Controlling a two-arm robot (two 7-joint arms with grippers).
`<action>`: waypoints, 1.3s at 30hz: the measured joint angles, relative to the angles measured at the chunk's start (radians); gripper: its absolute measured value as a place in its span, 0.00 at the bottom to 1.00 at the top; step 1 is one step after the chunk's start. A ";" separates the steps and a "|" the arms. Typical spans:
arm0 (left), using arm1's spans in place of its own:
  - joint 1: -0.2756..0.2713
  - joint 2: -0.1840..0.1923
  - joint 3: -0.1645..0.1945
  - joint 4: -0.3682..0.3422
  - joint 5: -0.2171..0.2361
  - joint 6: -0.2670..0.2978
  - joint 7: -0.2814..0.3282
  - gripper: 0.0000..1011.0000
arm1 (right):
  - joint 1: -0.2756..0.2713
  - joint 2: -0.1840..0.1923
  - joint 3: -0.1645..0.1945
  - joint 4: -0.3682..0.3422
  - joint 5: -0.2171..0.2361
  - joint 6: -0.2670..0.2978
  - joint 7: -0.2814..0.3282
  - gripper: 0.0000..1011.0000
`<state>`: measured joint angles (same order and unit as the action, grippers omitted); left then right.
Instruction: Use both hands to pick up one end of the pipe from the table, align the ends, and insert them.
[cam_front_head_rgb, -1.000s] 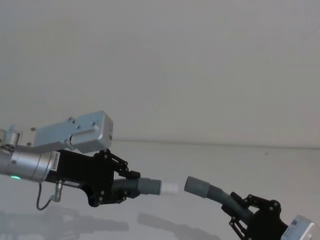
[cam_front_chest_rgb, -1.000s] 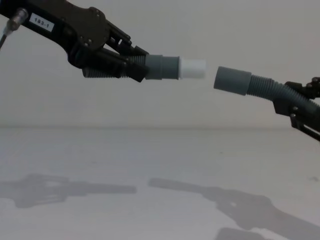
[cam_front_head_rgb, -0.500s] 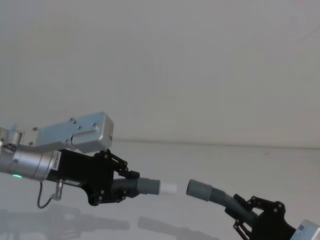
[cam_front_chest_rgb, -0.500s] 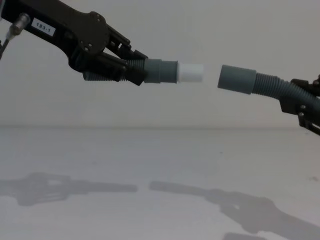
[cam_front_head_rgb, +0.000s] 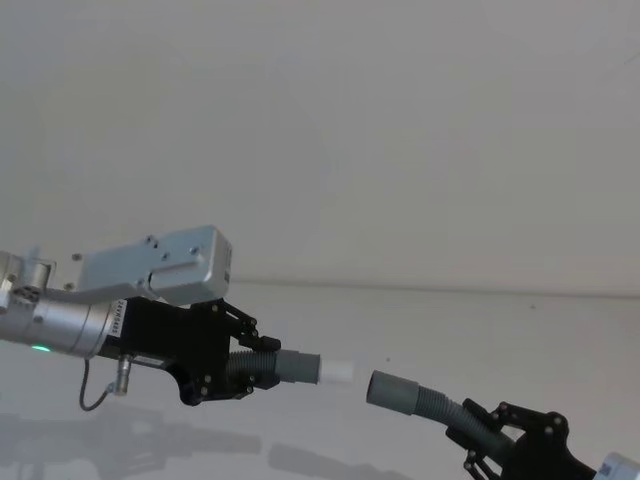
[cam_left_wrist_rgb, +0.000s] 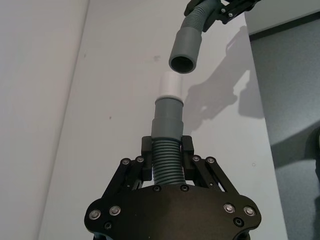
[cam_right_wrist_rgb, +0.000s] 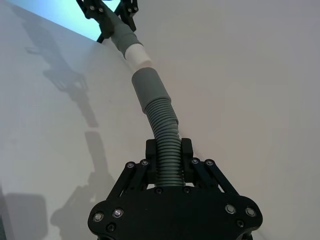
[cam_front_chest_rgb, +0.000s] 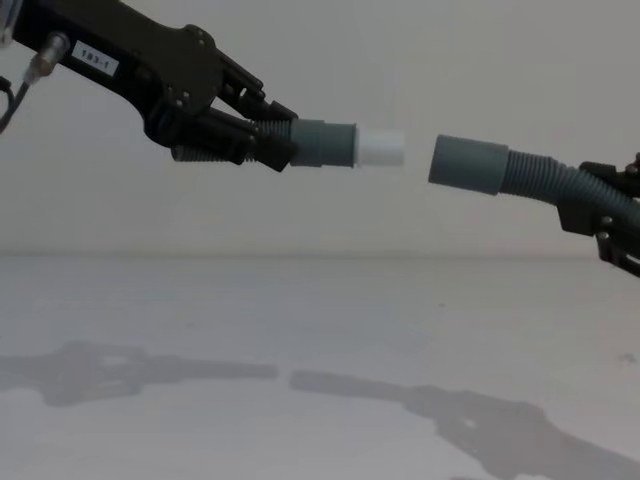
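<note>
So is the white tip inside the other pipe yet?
Not yet. The white tip and the open cuff face each other in mid-air with a clear gap between them, each hose held by one gripper.

A: Where are the two hose pieces?
B: Both are held above the table (cam_front_chest_rgb: 320, 330). The left hose (cam_front_chest_rgb: 225, 143) is clamped in the left gripper (cam_front_chest_rgb: 262, 135), its grey cuff (cam_front_chest_rgb: 323, 143) and white tip (cam_front_chest_rgb: 381, 148) pointing right, roughly level.
A: And the other?
B: The right hose (cam_front_chest_rgb: 555, 180) is gripped by the right gripper (cam_front_chest_rgb: 605, 205) on its corrugated part. It curves up and left, ending in a wider open cuff (cam_front_chest_rgb: 467, 164).
A: Do the ends meet?
B: No. Tip and open cuff face each other, near but apart, with the cuff sitting slightly lower.
</note>
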<state>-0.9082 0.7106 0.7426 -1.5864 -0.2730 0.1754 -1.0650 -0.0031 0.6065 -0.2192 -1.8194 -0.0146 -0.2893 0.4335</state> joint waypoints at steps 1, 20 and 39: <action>-0.001 0.000 0.001 0.001 0.001 -0.001 0.001 0.30 | -0.001 0.000 -0.001 -0.001 0.000 0.000 0.001 0.25; -0.010 -0.010 0.023 0.023 -0.008 -0.023 0.003 0.30 | 0.017 -0.013 -0.016 -0.006 0.012 0.052 0.002 0.25; -0.024 -0.012 0.040 0.047 -0.020 -0.039 -0.002 0.30 | 0.052 -0.027 -0.036 0.014 0.019 0.087 0.000 0.25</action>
<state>-0.9322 0.6990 0.7824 -1.5395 -0.2934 0.1367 -1.0674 0.0484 0.5800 -0.2549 -1.8054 0.0045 -0.2027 0.4331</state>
